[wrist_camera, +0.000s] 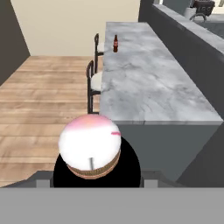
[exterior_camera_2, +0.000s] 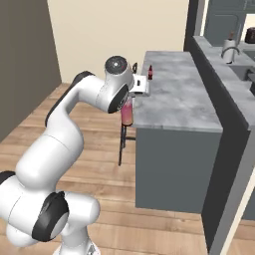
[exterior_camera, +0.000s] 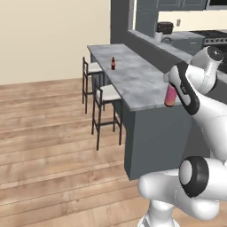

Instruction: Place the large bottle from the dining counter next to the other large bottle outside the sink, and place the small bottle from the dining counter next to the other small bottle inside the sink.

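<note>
**Large bottle in hand, small one waiting**

The gripper [exterior_camera_2: 130,102] is clamped on the large pink bottle [exterior_camera: 170,95], carried just off the dining counter's [wrist_camera: 148,87] near end — delivery beside the sink [exterior_camera_2: 244,72] not yet done. One small brown bottle [wrist_camera: 115,43] stands far ahead of the gripper, untouched — near two stools [exterior_camera: 104,95].

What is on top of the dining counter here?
On the dining counter, one small brown bottle stands near its far end. The near corner is partly covered by the arm in the base views.
</note>
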Controlling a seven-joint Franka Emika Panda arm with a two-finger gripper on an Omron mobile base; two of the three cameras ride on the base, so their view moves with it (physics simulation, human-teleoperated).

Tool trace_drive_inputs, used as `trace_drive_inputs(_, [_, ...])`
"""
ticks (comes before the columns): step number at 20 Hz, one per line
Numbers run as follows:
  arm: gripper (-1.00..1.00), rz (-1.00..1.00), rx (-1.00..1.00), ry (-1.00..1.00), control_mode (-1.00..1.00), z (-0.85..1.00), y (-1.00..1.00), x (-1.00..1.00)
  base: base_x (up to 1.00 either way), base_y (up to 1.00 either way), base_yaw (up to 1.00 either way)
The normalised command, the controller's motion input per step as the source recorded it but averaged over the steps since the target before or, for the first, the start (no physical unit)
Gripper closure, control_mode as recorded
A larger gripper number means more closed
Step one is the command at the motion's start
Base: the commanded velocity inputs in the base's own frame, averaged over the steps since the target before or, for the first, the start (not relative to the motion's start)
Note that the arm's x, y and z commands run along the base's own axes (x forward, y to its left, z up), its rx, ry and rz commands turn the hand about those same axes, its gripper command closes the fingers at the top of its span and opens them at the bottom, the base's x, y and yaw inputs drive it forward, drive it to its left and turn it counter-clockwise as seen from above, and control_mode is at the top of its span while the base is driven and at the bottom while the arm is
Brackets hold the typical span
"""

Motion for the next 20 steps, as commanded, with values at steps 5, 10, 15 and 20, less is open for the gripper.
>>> trace_drive_inputs(5, [1.00, 0.00, 0.00, 0.00, 1.00, 0.00, 0.00, 0.00, 0.00, -1.00, -0.10])
trace_drive_inputs(10, [1.00, 0.00, 0.00, 0.00, 1.00, 0.00, 0.00, 0.00, -0.53, -0.80, -0.07])
trace_drive_inputs(15, [1.00, 0.00, 0.00, 0.00, 1.00, 0.00, 0.00, 0.00, -0.68, -0.63, -0.03])
trace_drive_inputs(20, [1.00, 0.00, 0.00, 0.00, 1.00, 0.00, 0.00, 0.00, 0.05, -0.76, 0.00])
